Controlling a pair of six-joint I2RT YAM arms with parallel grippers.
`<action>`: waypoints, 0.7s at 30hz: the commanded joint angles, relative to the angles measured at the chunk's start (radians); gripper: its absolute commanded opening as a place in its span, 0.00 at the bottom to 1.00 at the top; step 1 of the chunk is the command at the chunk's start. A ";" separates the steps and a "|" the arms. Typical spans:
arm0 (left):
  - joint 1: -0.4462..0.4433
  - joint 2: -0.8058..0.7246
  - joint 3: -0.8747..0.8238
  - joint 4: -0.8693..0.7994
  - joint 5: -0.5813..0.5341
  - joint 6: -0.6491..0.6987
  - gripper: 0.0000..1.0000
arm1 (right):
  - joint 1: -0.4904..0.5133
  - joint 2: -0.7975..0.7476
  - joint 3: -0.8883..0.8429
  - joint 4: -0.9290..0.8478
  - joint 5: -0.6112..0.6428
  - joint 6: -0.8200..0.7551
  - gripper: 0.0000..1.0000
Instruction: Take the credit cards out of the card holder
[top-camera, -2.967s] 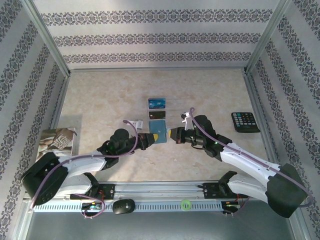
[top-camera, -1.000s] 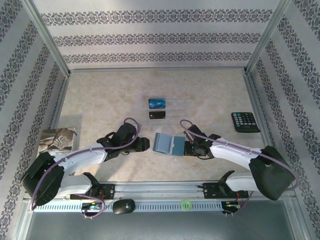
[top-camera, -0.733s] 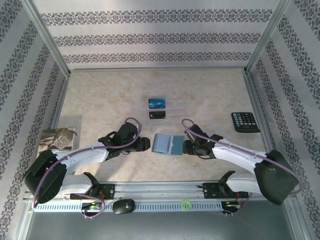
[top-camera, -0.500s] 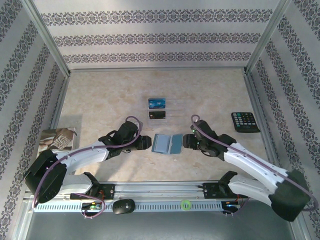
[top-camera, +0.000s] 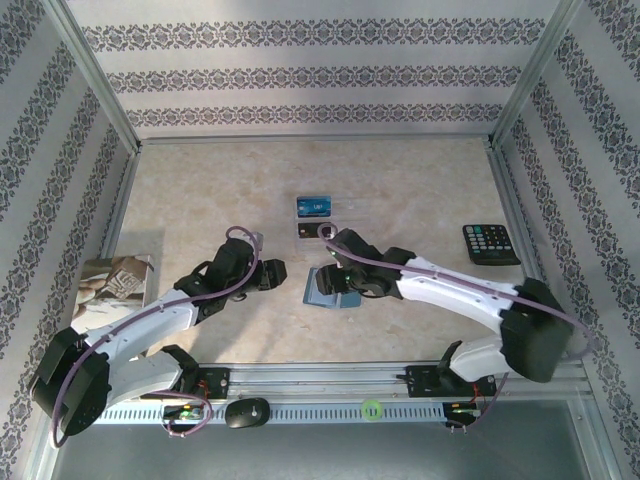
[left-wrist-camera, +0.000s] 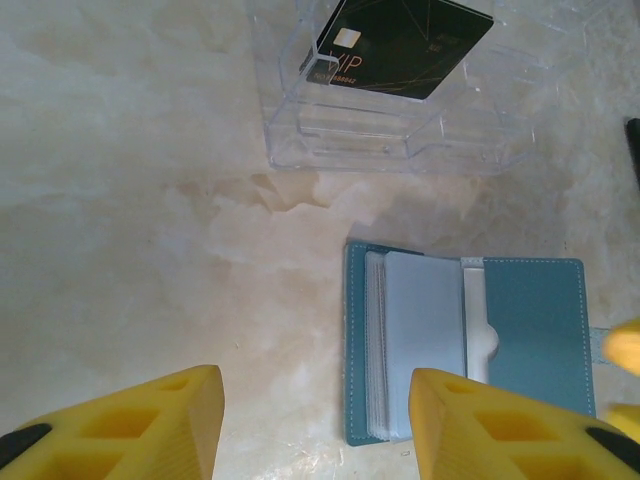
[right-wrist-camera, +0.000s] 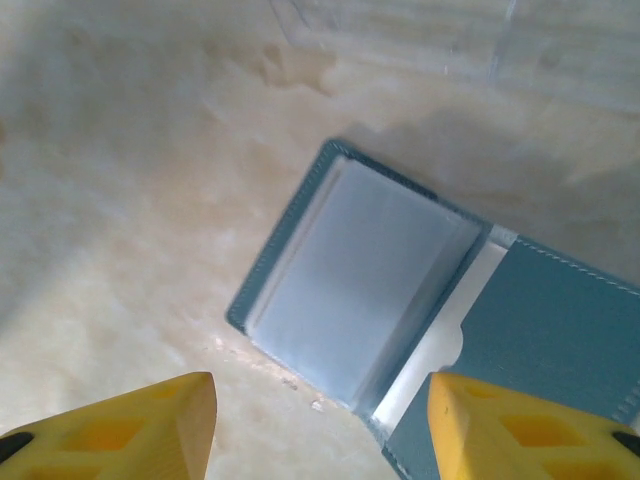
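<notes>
Pale marbled tabletop (top-camera: 200, 190) walled by patterned panels; left gripper (left-wrist-camera: 315, 425) low over its middle, yellow fingers spread wide on nothing; right gripper (right-wrist-camera: 320, 420) likewise parted and empty; printed booklet (top-camera: 113, 280) at the left edge; black calculator (top-camera: 491, 243) near the right edge; clear plastic tray (left-wrist-camera: 400, 130) mid-table, black card (left-wrist-camera: 400, 45) inside; small teal-blue bi-fold card holder (left-wrist-camera: 470, 350) lying open and flat just nearward of the tray, beneath the right gripper, pale grey stack in its left half.

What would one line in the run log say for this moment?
card holder: open flat on table | left fingers: open, empty | right fingers: open above holder
</notes>
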 joint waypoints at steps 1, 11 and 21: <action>0.014 -0.004 -0.022 -0.042 0.018 0.009 0.52 | -0.024 0.060 -0.005 0.031 0.002 0.027 0.59; 0.018 0.084 -0.029 0.048 0.088 -0.003 0.47 | -0.170 0.077 -0.185 0.197 -0.042 0.018 0.37; 0.018 0.124 -0.011 0.038 0.106 0.002 0.45 | -0.217 0.273 -0.064 0.222 -0.255 -0.166 0.10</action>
